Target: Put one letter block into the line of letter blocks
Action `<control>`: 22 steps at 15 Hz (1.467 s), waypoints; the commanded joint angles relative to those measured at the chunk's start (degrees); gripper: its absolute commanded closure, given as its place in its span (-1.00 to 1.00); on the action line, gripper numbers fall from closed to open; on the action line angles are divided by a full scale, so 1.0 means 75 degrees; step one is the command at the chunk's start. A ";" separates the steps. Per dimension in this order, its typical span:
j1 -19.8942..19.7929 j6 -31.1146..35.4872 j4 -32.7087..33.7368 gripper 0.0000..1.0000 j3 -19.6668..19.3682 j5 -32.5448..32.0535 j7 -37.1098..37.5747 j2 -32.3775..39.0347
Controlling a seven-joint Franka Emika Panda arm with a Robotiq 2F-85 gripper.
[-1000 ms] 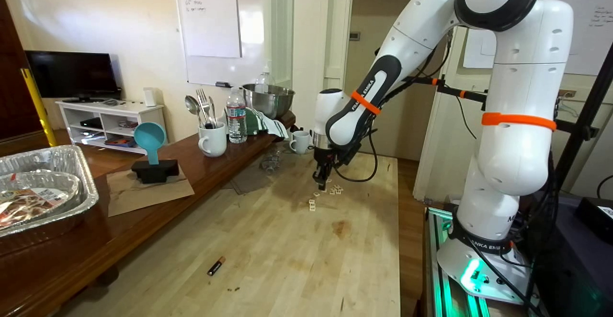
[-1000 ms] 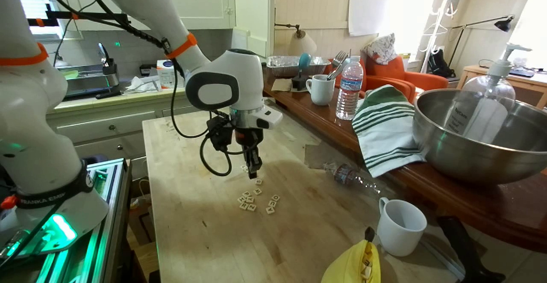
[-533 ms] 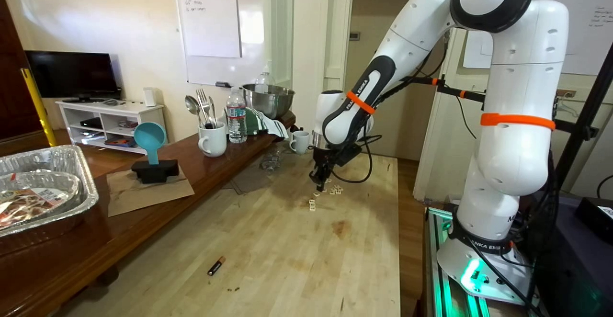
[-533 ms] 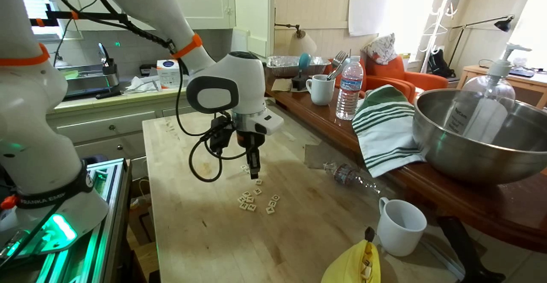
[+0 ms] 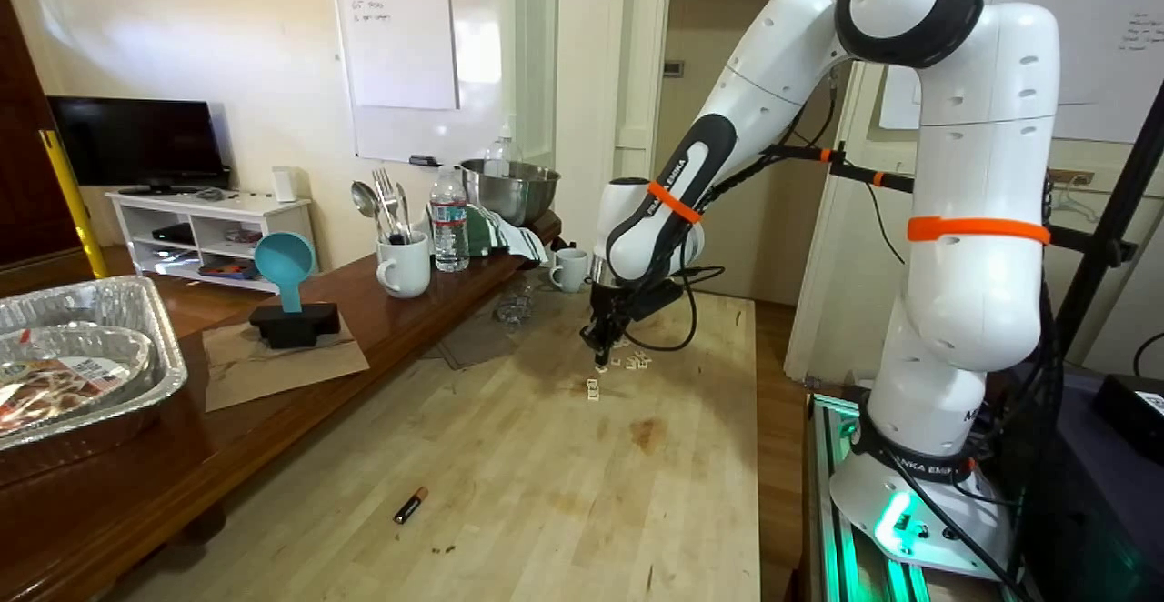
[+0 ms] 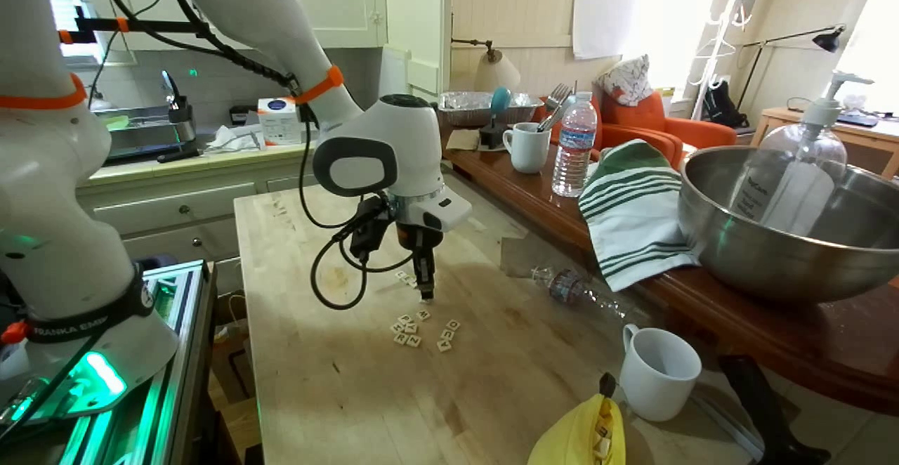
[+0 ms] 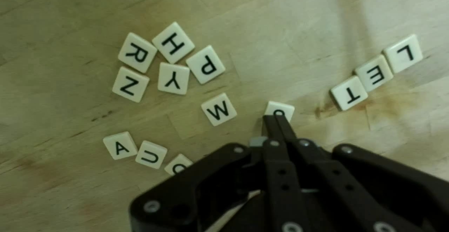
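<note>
Three lined-up cream letter blocks (image 7: 373, 72)

My smooth, white, rounded arm (image 5: 978, 297) wears orange straps (image 5: 978, 228), black cables (image 6: 242, 60) and a black collar (image 6: 128, 315) with pale FRANKA lettering (image 6: 60, 333); my black, angular gripper (image 7: 275, 119) has round silver screws (image 7: 152, 206).

In the wrist view, the line of letter blocks (image 7: 374, 73) lies right of the jaws. Several blocks lie left, another block (image 7: 279, 108) at their tips.
</note>
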 commanded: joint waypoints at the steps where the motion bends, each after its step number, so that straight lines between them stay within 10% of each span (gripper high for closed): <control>1: 0.0039 0.0226 0.0127 1.00 -0.0054 0.0197 0.0165 0.0295; 22: 0.0020 0.0840 -0.0254 1.00 0.0247 -0.0267 -0.1803 0.0305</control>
